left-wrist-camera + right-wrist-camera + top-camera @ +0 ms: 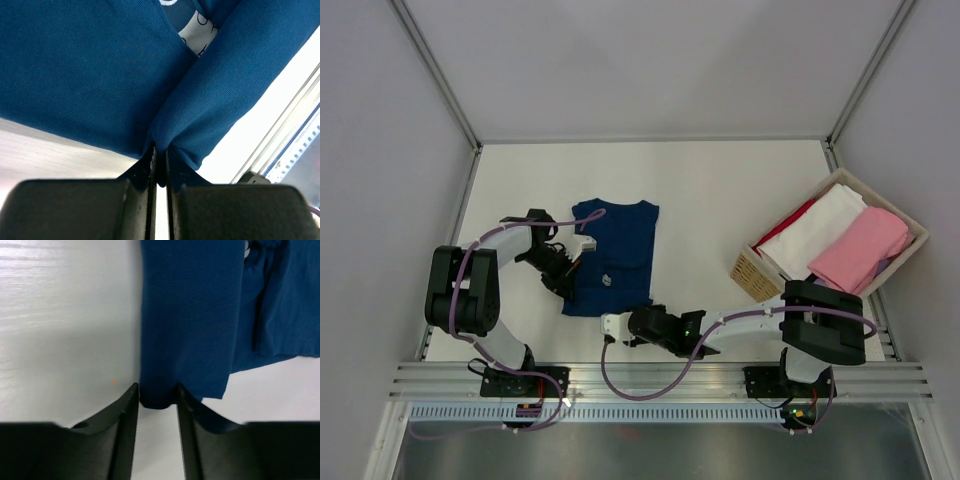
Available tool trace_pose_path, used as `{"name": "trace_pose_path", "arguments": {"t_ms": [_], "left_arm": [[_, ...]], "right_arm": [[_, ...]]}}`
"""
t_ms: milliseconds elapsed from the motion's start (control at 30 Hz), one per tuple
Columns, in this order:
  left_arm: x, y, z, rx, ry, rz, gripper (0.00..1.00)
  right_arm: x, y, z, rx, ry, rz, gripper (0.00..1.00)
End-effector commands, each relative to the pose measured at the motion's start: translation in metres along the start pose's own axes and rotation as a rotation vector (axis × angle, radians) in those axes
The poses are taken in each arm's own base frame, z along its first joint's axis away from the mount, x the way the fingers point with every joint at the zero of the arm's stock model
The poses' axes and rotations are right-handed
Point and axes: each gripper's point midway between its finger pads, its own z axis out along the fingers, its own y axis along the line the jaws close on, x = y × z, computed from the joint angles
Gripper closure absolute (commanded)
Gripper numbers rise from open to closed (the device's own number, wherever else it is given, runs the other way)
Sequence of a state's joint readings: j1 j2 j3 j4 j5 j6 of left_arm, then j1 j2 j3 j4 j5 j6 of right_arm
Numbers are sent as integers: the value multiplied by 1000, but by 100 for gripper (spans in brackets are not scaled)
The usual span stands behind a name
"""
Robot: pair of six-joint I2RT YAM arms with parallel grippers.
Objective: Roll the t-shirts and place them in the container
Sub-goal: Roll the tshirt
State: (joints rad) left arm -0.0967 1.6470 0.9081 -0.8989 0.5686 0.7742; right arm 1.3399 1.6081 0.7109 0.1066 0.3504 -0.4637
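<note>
1. The navy t-shirt (pixel 620 240) lies spread on the desk (pixel 720 190), left of centre (the wicker basket (pixel 752 272) of folded shirts stands well apart at the right).
2. The left gripper (pixel 159 167) is clenched on a pinch of the shirt's left edge.
3. The right gripper (pixel 157 395) straddles the near hem with its fingers (pixel 125 430) parted; I cannot tell whether they press the cloth.
4. A good roll probably needs both grips level along the hem, the cloth taut, and an even first turn so it starts tight and straight.
</note>
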Motion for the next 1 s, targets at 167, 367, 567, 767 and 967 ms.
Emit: {"name": "trace_pose_path", "arguments": {"t_ms": [167,367,567,767,967], "left_arm": [[-12,2,-18,-50,-33,64,81],[-20,27,-46,-151,-107,24,75],[-30,59,-87,-342,-172,-21,74],[-45,23,-105,-359,-299,171,62],[-24,-29,-69,-261,-300,475,42]], "right_arm": [[6,-13,19,48,74,29,100],[-3,-11,6,-76,-21,170,100],[-13,-15,-5,-188,-121,287,100],[-17,-17,-10,-313,-187,402,100],[-15,-8,-10,-450,-191,486,100]]}}
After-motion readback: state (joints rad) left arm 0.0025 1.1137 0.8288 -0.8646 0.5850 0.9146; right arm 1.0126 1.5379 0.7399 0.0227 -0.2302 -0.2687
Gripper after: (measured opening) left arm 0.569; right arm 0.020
